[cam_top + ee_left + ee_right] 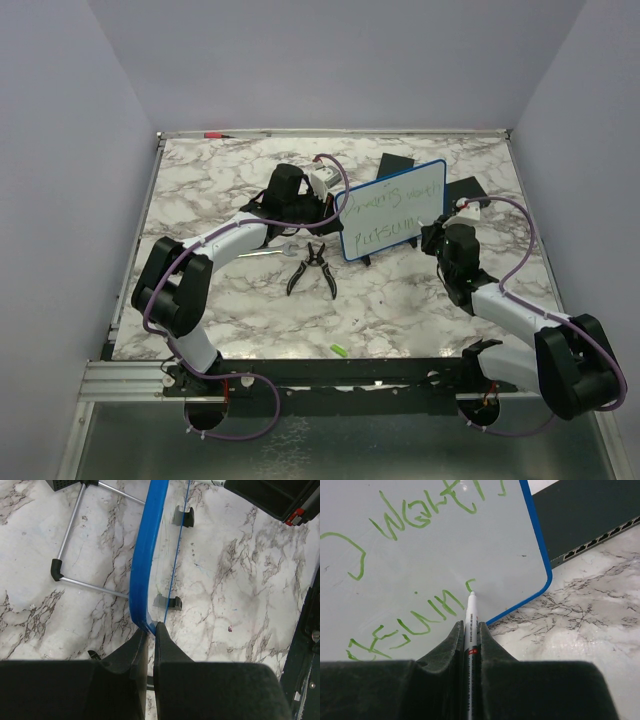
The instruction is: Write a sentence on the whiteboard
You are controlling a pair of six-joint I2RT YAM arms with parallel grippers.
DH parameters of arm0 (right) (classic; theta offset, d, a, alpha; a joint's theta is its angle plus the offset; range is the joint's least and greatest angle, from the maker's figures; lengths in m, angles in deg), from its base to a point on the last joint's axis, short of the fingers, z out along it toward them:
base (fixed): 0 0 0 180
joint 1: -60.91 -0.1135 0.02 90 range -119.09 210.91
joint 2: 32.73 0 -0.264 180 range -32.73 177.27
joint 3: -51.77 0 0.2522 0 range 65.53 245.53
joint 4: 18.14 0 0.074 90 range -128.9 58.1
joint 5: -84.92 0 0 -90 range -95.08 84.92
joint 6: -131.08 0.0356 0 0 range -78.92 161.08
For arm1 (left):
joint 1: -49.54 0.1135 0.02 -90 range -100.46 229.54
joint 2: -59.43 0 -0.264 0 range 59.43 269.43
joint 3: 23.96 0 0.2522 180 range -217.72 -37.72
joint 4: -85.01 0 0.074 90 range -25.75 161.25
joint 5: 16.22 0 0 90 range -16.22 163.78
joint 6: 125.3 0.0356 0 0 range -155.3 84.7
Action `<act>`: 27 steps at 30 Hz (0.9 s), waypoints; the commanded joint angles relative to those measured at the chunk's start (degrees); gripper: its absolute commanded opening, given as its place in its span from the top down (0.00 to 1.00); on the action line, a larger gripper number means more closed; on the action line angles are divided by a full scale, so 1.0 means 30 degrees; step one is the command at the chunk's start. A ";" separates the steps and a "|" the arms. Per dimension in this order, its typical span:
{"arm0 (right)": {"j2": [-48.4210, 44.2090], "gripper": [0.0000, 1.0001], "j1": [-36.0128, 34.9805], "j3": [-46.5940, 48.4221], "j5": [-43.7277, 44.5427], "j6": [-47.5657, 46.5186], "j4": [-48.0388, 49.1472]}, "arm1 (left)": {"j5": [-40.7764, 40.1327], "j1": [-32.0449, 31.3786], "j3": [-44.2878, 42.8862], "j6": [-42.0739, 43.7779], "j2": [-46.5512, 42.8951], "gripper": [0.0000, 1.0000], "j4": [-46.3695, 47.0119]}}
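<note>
Scrawl: green, two lines; I couldn't read it.
Left pincer: pinched blue rim of whiteboard.
Right pincer: pinched white pen.

white whiteboard with a blue frame and a green sentence; tabletop white marble with grey veins; black pliers; white marker.

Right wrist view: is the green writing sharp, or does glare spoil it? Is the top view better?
Right wrist view: the sentence is sharp on the whiteboard, with one small glint near the top edge; the right gripper in front is dark and soft. Top external view: light is even, but the sentence is too small to read.
</note>
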 commanded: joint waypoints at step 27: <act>0.0141 0.99 0.0037 0.1064 0.0997 -0.0332 -0.0840 | -0.0748 -0.0153 -0.0115 0.0632 0.0459 1.00 -0.0903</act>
